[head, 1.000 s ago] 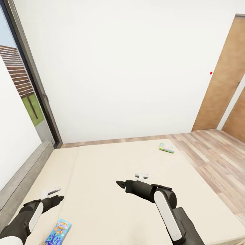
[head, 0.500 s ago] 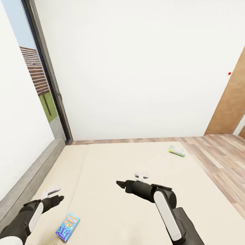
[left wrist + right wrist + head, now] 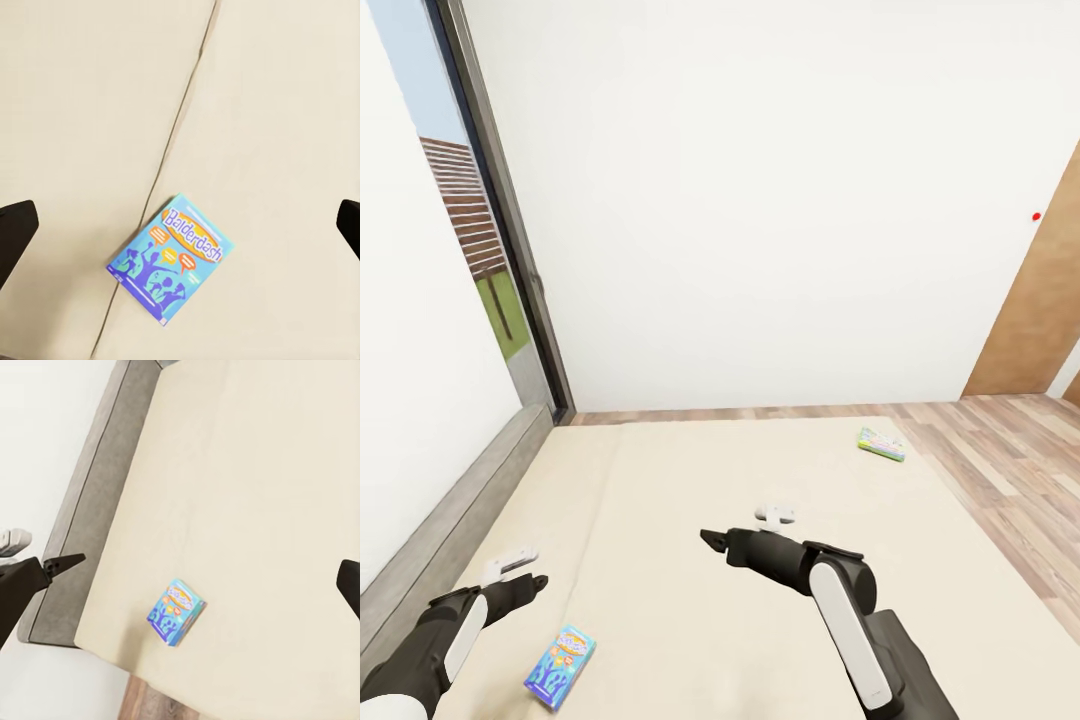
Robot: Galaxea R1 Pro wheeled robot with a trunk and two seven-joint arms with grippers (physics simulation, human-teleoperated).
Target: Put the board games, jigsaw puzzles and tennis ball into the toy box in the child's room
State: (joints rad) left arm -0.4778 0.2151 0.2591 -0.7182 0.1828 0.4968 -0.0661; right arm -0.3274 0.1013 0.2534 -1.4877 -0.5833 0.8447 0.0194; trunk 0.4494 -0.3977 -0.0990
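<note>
From the head camera we look down over the bed point(image 3: 690, 500), our landmark, with its beige mattress and grey headboard point(image 3: 450, 510) along one side. A blue board game point(image 3: 560, 665) lies flat on the mattress near the bed's near edge, just beside our left gripper point(image 3: 538, 582). A pastel board game point(image 3: 881, 443) rests at the bed's far corner, close to the wood floor point(image 3: 1010, 470). Our right gripper point(image 3: 707, 541) hangs over the middle of the bed. From here we cannot tell how either pair of jaws stands.

In the left wrist view, the blue board game point(image 3: 170, 258), titled Balderdash, lies flat on the bed beside a mattress seam, and our fingertips point(image 3: 15, 225) sit wide apart at the picture's edges, holding nothing.

In the right wrist view, the blue board game point(image 3: 175, 612) lies near the bed's edge, the headboard point(image 3: 97, 502) alongside; the jaws are spread and empty.
</note>
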